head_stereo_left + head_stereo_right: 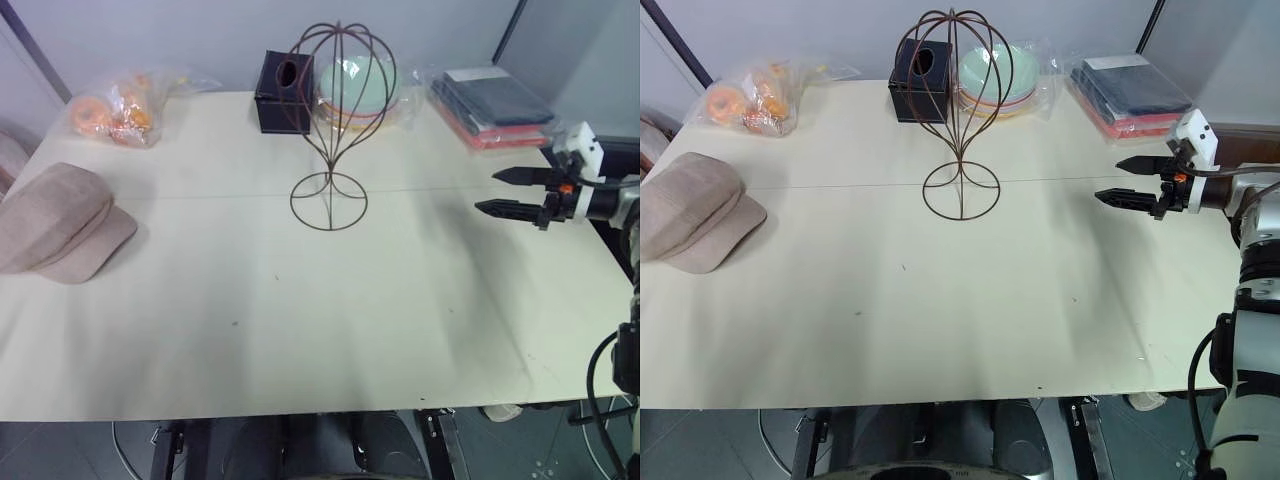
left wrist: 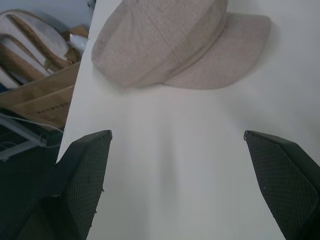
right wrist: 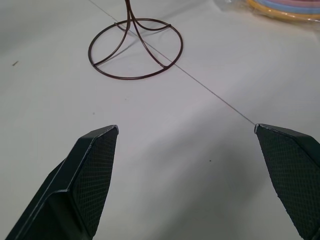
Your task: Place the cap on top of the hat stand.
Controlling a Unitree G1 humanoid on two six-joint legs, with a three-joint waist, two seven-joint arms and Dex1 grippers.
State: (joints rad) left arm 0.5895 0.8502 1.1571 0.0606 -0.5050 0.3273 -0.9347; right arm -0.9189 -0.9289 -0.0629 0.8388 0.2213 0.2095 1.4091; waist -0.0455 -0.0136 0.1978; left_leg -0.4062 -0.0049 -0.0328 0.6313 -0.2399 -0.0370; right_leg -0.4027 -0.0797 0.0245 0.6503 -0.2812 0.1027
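The bare front part of the table (image 1: pixel 300 340) lies closest. The cap (image 1: pixel 58 222) rests flat at the table's left edge, brim toward the middle. The left gripper (image 2: pixel 177 142) hovers just short of it, fingers spread wide and empty, the cap straight ahead of the gap between them. The hat stand (image 1: pixel 337 120) stands upright near the table's centre, toward the back, well apart from the cap. The right gripper (image 1: pixel 500 192) hangs over the right side, wide open, holding nothing, pointing toward the stand's ring base.
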